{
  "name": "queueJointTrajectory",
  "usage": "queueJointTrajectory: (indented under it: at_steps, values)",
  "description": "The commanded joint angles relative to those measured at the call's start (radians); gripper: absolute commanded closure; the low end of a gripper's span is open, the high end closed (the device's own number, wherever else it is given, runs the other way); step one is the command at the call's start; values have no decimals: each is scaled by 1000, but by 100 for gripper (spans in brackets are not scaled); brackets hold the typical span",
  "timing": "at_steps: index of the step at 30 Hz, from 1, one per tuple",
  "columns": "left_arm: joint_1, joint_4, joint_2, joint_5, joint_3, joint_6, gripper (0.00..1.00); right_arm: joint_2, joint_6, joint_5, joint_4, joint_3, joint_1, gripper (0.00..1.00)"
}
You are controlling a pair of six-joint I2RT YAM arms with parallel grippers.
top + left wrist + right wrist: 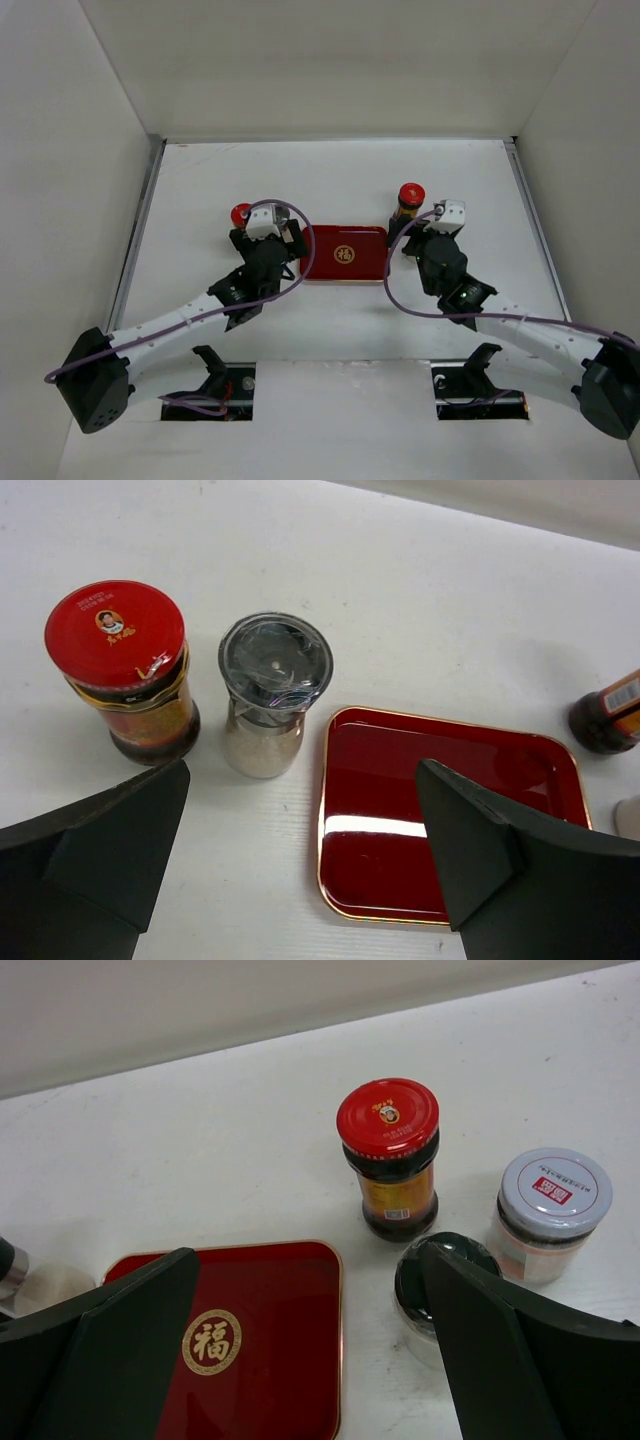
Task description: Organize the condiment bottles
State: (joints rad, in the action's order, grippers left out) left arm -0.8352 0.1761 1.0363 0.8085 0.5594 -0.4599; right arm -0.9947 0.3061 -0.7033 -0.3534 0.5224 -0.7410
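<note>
Your left gripper (302, 772) is spread wide and empty. Just left of the red tray (440, 810), a red-capped jar (120, 665) and a grey-capped jar (270, 695) stand side by side on the table. Your right gripper (308, 1255) is also released and empty, with a second red-capped jar (390, 1155), a white-capped jar (550, 1210) and a dark-capped jar (440, 1285) clustered right of the tray.

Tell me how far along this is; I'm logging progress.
Nothing done: red tray empty. Nothing in hand: left fingers and right fingers open. Remaining: wide red-capped jar, clear-capped jar left of tray; slim red-capped jar, white-capped jar, black-capped jar right of it.
</note>
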Motion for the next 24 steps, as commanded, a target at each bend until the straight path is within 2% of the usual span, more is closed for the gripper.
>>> queueJointTrajectory:
  at_steps: [1,8,9,11,12,13,14,15,16,17,18,21,24]
  values:
    - [26,-46,-16,1,54,13,0,-13,-12,-22,-71,18,-8,0]
    - [54,-12,-10,-17,63,101,0,-12,4,13,-76,11,-2,0]
    - [61,8,-5,-23,62,113,0,-12,4,24,-76,13,-5,13]
    - [84,31,14,-49,68,130,0,-12,4,24,-76,13,-7,51]
    - [89,37,22,-60,73,129,0,-15,4,25,-76,11,-5,64]
    - [89,42,27,-71,74,129,0,-18,7,30,-67,16,-2,70]
    - [92,48,33,-87,77,130,6,-18,8,30,-64,19,-4,72]
    - [98,59,45,-103,80,133,19,-18,7,31,-56,24,-7,70]
    - [109,63,62,-110,86,135,25,-18,2,31,-62,24,-7,64]
    - [118,63,76,-114,92,133,26,-21,2,31,-67,22,-7,56]
    - [124,60,94,-117,102,132,25,-28,4,31,-76,19,-7,45]
    - [132,59,151,-109,129,132,16,-45,-2,42,-79,24,-7,23]
    - [146,53,200,-104,154,133,14,-62,-7,60,-88,27,-7,17]
